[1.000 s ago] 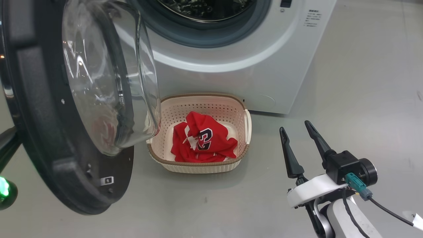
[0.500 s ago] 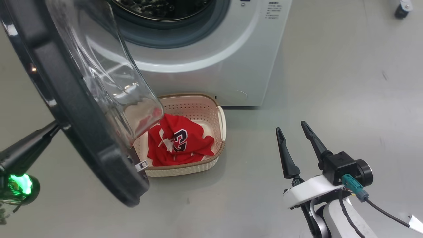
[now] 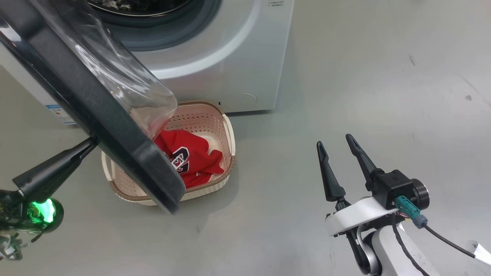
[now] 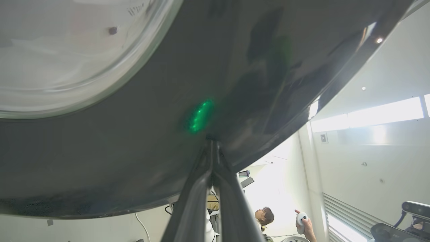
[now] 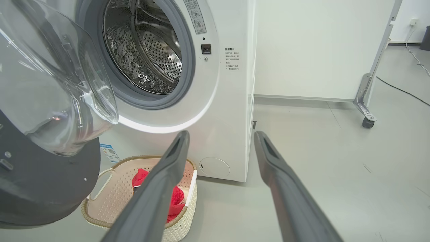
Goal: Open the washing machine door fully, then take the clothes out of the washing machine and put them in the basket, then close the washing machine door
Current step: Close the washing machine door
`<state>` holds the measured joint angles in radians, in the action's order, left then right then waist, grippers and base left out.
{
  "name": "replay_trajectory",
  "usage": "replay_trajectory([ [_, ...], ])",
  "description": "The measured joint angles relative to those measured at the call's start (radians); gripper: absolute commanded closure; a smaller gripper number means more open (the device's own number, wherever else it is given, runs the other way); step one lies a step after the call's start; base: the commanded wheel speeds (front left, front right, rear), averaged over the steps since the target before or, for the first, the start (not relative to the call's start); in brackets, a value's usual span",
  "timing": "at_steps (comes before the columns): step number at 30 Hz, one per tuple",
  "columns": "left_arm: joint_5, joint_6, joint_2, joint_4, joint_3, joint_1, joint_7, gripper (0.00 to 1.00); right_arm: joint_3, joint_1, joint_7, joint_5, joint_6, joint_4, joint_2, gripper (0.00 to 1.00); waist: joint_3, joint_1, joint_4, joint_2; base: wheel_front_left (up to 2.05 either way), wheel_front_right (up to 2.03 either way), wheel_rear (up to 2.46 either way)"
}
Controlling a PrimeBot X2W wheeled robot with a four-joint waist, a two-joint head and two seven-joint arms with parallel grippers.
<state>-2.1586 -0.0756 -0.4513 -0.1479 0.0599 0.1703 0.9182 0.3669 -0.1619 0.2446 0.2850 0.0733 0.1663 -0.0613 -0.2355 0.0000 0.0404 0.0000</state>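
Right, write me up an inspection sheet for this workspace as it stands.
Surface: grey floor, a few dark scuffs.
Job's things: washing machine open, visible part of drum bare; washing machine door part-open, hanging over the basket; red clothes inside the basket.
Clutter: nothing seen.
Grippers: left gripper fingers together, tips against the door's glossy outer face; right gripper open, holding nothing, above the floor right of the basket.
Cables: black wrist cable with teal plug on the right arm; black floor cable near the wall.
Surroundings: white wall, wheeled metal frame, person holding a controller.
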Motion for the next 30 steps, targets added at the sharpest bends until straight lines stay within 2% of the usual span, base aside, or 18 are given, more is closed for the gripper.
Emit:
replay_trajectory([
  [20, 0.024, 0.045, 0.010, -0.038, -0.022, 0.098, -0.058, 1.00, 0.018, -0.040, 0.008, 0.014, 0.002, -0.016, 0.004, 0.00, -0.090, 0.0000, 0.131, 0.0000, 0.00, 0.00, 0.00],
  [30, 0.083, 0.053, 0.027, -0.039, -0.026, 0.200, -0.119, 1.00, 0.017, -0.063, 0.008, 0.020, 0.010, -0.047, 0.005, 0.00, -0.151, 0.0000, 0.187, 0.0000, 0.00, 0.00, 0.00],
])
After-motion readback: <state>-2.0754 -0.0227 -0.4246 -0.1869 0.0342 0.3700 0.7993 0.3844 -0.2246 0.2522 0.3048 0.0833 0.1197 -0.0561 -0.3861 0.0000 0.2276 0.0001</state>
